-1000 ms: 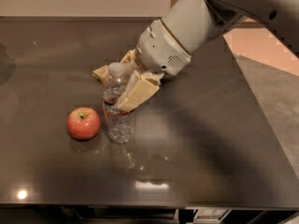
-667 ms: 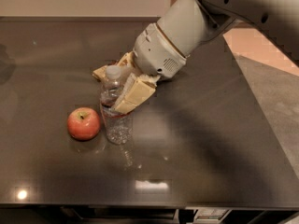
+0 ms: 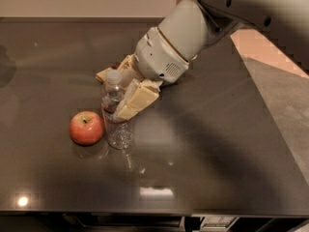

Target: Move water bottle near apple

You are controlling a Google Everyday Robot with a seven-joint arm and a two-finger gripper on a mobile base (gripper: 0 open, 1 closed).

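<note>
The water bottle (image 3: 116, 116), clear and ribbed with a white cap, stands upright on the dark table (image 3: 217, 144). The red apple (image 3: 87, 127) sits just left of it with a small gap between them. My gripper (image 3: 112, 95) reaches down from the upper right. Its tan fingers (image 3: 136, 99) straddle the upper half of the bottle, one in front and one behind, and are opening. The front finger hides part of the bottle's label.
The table's right edge (image 3: 270, 105) runs diagonally, with lighter floor beyond it. The table's front edge (image 3: 154, 212) is at the bottom. My large white arm (image 3: 183, 37) hangs over the middle of the table.
My gripper and the bottle have shifted slightly down and left, toward the apple. The finger spacing is much wider. The apple has not moved.
</note>
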